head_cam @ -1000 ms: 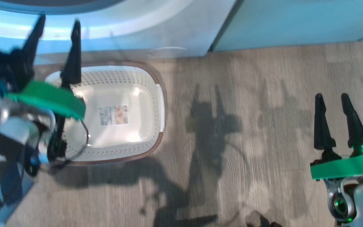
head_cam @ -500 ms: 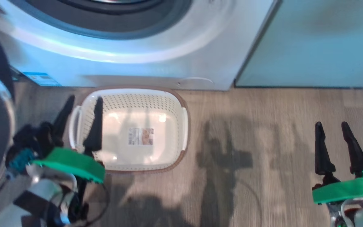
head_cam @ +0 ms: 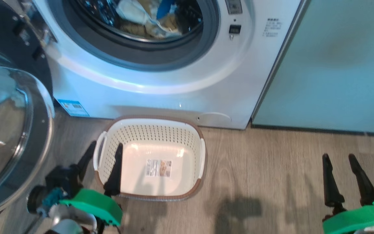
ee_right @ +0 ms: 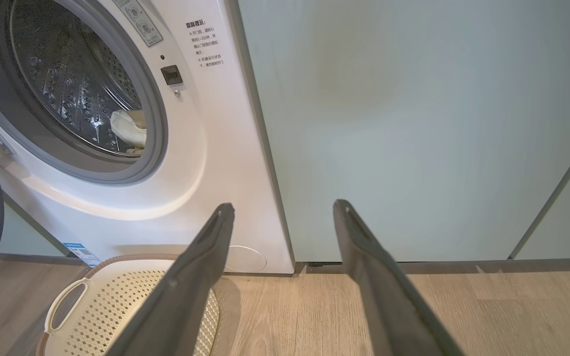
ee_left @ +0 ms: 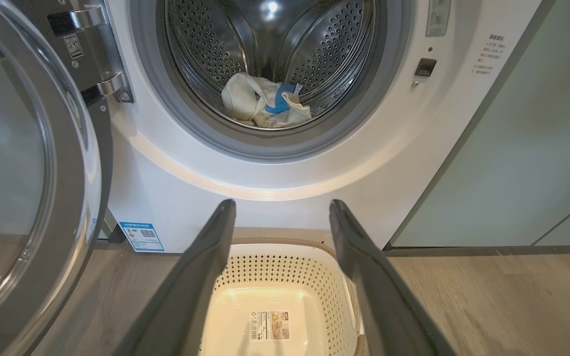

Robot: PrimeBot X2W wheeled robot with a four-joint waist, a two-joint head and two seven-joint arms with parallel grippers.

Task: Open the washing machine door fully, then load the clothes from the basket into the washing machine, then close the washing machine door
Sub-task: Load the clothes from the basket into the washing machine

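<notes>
Clothes (ee_right: 127,127) low in drum (ee_right: 62,84), partly behind grey gasket (ee_right: 159,123)

I have a pale green cabinet front (head_cam: 336,65) at the upper right of my head view, its base meeting the grey wood-grain floor (head_cam: 271,169). A dark shadow (head_cam: 239,209) lies on the planks.

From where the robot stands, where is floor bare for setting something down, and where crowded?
Free: wood floor right of the basket, fronting the green cabinet, up to the right jaws. Crowded: the left, where the open door, left jaws and basket bunch.
</notes>
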